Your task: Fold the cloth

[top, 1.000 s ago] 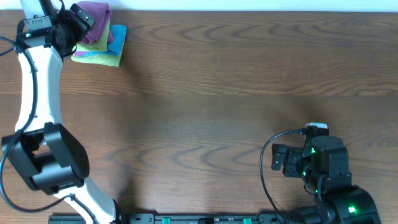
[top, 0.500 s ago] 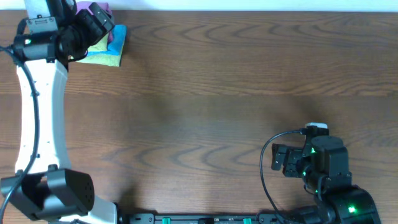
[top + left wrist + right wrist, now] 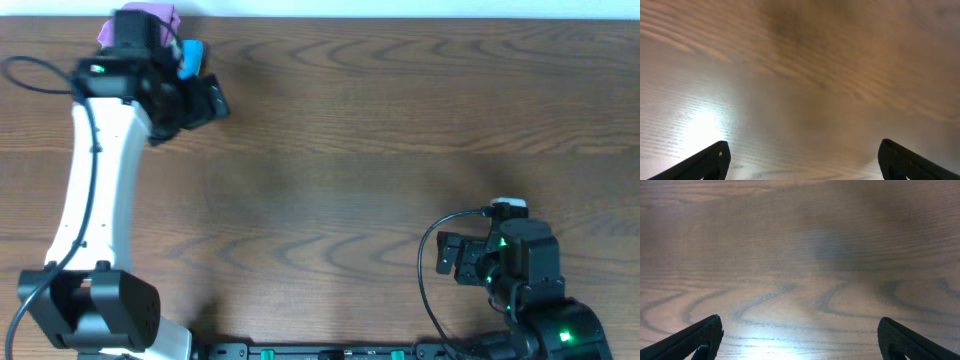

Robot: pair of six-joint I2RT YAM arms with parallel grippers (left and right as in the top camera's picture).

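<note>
A stack of folded cloths sits at the table's far left corner, mostly hidden under my left arm; a purple cloth (image 3: 150,15) and a blue cloth edge (image 3: 191,57) show in the overhead view. My left gripper (image 3: 212,101) is just right of the stack, open and empty, and in the left wrist view (image 3: 802,160) it has only bare wood between its fingers. My right gripper (image 3: 447,257) rests at the near right, open and empty, over bare wood in the right wrist view (image 3: 800,337).
The brown wooden table (image 3: 380,130) fills the overhead view. A black rail (image 3: 300,352) runs along the near edge by the arm bases.
My left arm has swung right, away from the cloth stack; its gripper has moved from over the stack to the table just right of it. The right arm has not moved.
</note>
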